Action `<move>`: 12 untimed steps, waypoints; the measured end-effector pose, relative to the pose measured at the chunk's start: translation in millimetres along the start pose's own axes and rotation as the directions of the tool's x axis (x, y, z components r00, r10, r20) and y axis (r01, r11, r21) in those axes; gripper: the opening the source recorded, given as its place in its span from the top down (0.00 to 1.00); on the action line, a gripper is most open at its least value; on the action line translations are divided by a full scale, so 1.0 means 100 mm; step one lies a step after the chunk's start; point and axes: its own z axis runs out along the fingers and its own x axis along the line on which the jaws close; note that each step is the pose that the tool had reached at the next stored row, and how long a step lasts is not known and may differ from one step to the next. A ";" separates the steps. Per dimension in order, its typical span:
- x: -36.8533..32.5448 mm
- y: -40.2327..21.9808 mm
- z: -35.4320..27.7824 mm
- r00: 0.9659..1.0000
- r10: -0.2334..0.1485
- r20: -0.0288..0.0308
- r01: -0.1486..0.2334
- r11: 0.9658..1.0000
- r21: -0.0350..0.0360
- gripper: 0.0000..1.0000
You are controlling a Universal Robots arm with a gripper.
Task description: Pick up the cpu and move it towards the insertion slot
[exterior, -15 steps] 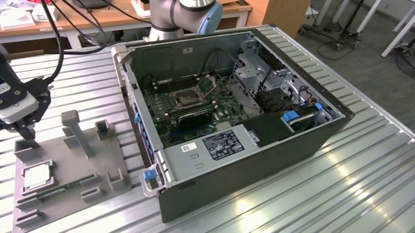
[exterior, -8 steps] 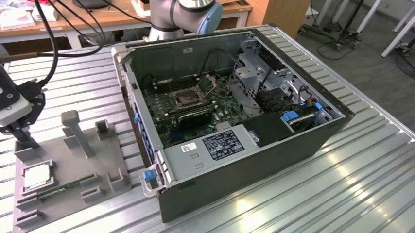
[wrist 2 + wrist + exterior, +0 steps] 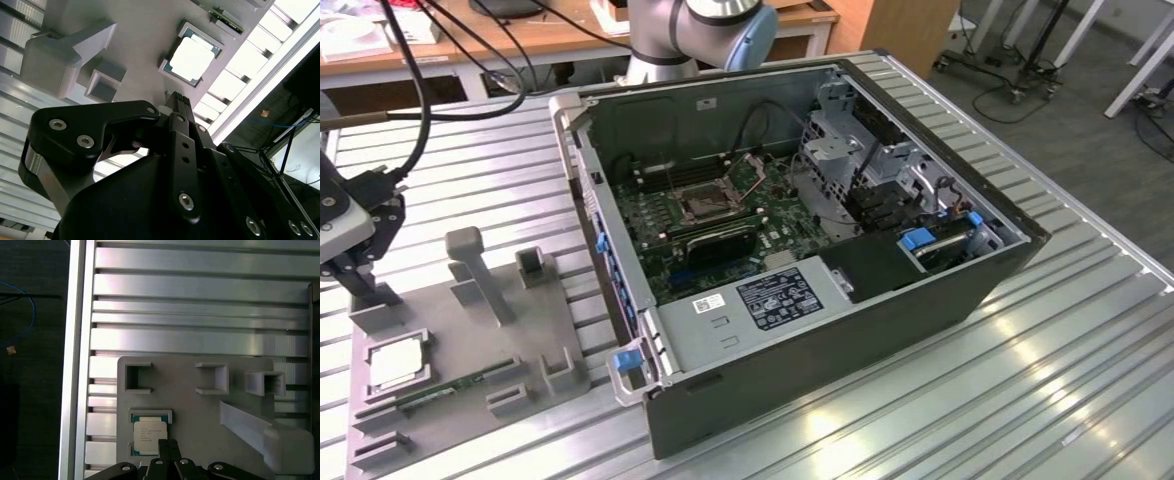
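The cpu lies flat in its pocket on the grey fixture plate, silvery face up. My gripper hangs a little above the plate just beside the cpu, apart from it. Its two dark fingers are pressed together with nothing between them. The insertion slot is a square socket with a shiny frame on the green board inside the open computer case, well to the exterior view's right of the gripper.
A thin green memory stick lies on the fixture next to the cpu. Grey upright posts and open pockets rise from the plate. Cables hang at the exterior view's left. The slatted metal table ends close by.
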 end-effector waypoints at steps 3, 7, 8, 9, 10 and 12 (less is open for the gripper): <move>0.001 0.000 0.000 1.000 0.000 0.000 0.000 1.000 0.000 0.89; 0.001 0.000 0.010 1.000 0.000 0.000 0.000 1.000 0.000 0.89; 0.001 -0.001 0.013 1.000 0.000 0.000 0.000 1.000 0.000 0.89; 0.001 -0.001 0.016 1.000 0.000 0.000 0.000 1.000 0.000 0.89; 0.001 -0.001 0.018 1.000 0.000 0.000 0.000 1.000 0.000 0.89; 0.001 -0.001 0.023 1.000 0.000 0.000 0.000 1.000 0.000 0.89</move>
